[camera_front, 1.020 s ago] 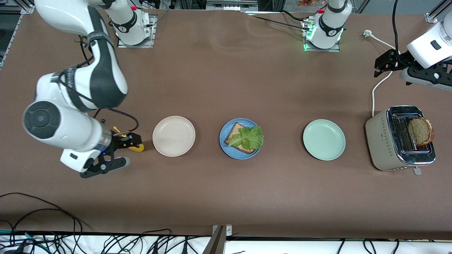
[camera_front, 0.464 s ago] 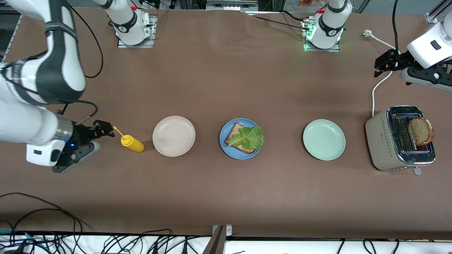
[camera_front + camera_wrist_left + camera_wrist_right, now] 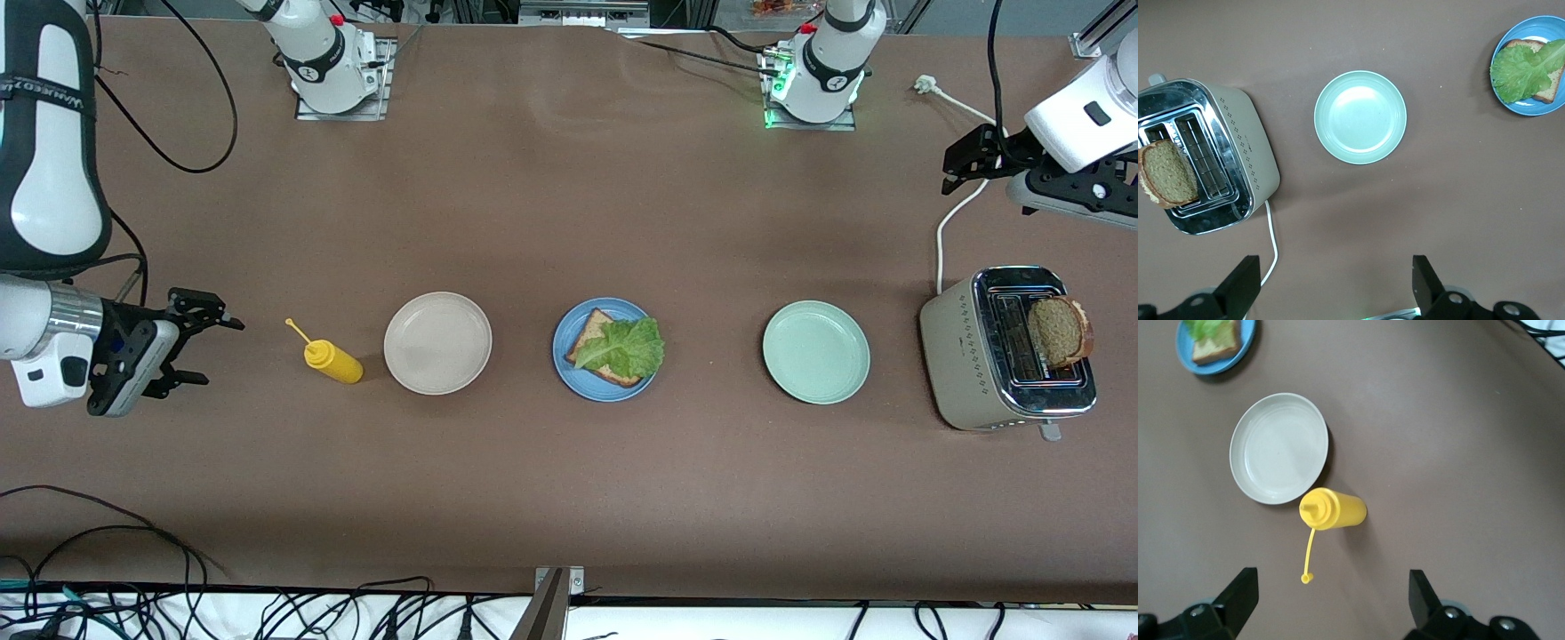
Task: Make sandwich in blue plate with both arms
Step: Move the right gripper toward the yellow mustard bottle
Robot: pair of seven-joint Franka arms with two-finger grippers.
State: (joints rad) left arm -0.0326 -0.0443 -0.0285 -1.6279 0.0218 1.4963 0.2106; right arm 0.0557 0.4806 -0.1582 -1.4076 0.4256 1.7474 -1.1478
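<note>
The blue plate (image 3: 569,366) sits mid-table and holds one brown bread slice (image 3: 593,332) with a green lettuce leaf (image 3: 624,348) on top. A second bread slice (image 3: 1058,331) stands in the slot of the toaster (image 3: 973,360) at the left arm's end. My left gripper (image 3: 949,174) hangs open and empty over the toaster's white cord. My right gripper (image 3: 222,354) is open and empty over the table at the right arm's end, apart from the yellow bottle (image 3: 331,360). The left wrist view shows plate rim (image 3: 1530,111) and toaster slice (image 3: 1168,175).
A cream-white plate (image 3: 437,342) lies between the bottle and the blue plate. A mint-green plate (image 3: 816,351) lies between the blue plate and the toaster. The white cord (image 3: 947,222) runs from the toaster toward the arm bases. Cables hang along the table's front edge.
My right arm has swung away from the yellow bottle toward its own end of the table, leaving the bottle uncovered. The left arm and everything on the table have stayed still.
</note>
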